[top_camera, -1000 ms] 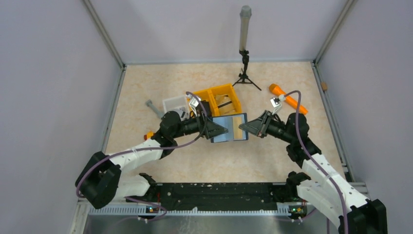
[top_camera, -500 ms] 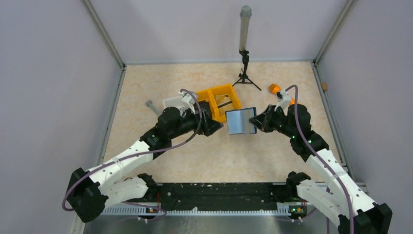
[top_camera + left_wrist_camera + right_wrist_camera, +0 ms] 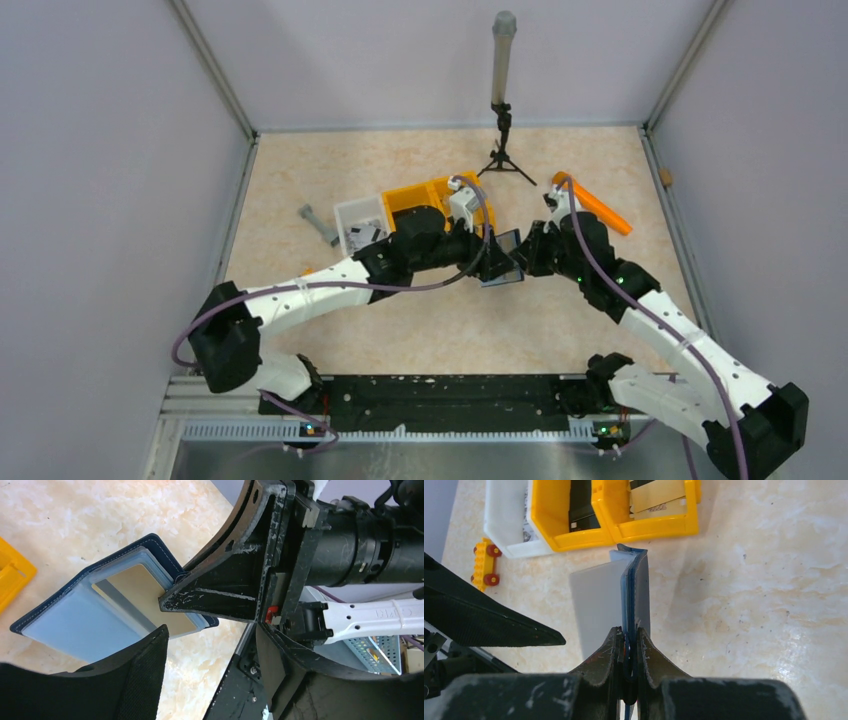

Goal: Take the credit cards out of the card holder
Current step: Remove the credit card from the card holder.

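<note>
Card holder (image 3: 75, 625) is up over the middle of the table (image 3: 420, 330), and your two arms meet right at it. The right arm (image 3: 650, 320) comes in from the right side and the left arm (image 3: 300, 295) stretches across from the left.

Just behind them you've got the yellow bin (image 3: 649, 529). It has two compartments, with a black block (image 3: 581, 505) in the one next to the white tray (image 3: 494, 520). That tray sits right up against the bin.

The holder is folded open and held on edge, navy outside and pale grey-blue pockets inside. Your right gripper (image 3: 628, 632) is pinched tight on the edge of one flap, with its fingers closed right down onto it. Your left gripper (image 3: 492, 262) has its fingers spread wide with nothing between them. One finger (image 3: 135, 675) sits just beside the lower edge of the open inner face.

A tan card (image 3: 140, 587) is tucked in the pocket right at the right gripper's tip, so it's not out yet. There's also a little yellow toy car (image 3: 484, 562) on the table near the tray.
</note>
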`<state>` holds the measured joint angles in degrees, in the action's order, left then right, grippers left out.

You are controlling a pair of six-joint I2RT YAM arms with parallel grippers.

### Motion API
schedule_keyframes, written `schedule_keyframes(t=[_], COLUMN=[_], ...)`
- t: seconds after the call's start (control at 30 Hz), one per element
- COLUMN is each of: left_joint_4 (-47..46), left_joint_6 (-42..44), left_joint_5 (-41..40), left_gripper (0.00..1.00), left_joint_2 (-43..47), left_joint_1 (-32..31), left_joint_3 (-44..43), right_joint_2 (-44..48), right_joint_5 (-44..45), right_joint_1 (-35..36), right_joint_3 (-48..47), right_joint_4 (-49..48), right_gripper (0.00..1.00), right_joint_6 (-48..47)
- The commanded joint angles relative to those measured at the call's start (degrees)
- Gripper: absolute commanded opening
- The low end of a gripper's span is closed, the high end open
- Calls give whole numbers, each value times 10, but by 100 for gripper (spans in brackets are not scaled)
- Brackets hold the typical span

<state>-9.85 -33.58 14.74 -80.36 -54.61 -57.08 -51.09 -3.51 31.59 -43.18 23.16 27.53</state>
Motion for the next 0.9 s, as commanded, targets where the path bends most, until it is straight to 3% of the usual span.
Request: schedule_keyframes(t=[0.0,0.1,0.37,0.67,0.87], left_joint_4=[-19,-1,32,-133,-178], left_joint_6=[-7,-9,-42,-70,-127], left_joint_5=[11,0,-58,97,157], left_gripper=[65,58,53,52,52], left_joint_2=[-27,-39,-34,57,97], left_joint_1=[-2,-2,11,79,132], left_joint_3=[-43,-48,-30,112,162], right_joint_2=[9,10,41,84,102], right_joint_5=[52,49,6,-63,-104], right_joint_1=[7,7,7,7,6], right_joint_3=[-32,-32,-16,29,77], right_joint_4=[-11,-13,-42,-112,-220], right_gripper=[0,0,0,0,0], right_joint_6=[-3,-2,1,46,107])
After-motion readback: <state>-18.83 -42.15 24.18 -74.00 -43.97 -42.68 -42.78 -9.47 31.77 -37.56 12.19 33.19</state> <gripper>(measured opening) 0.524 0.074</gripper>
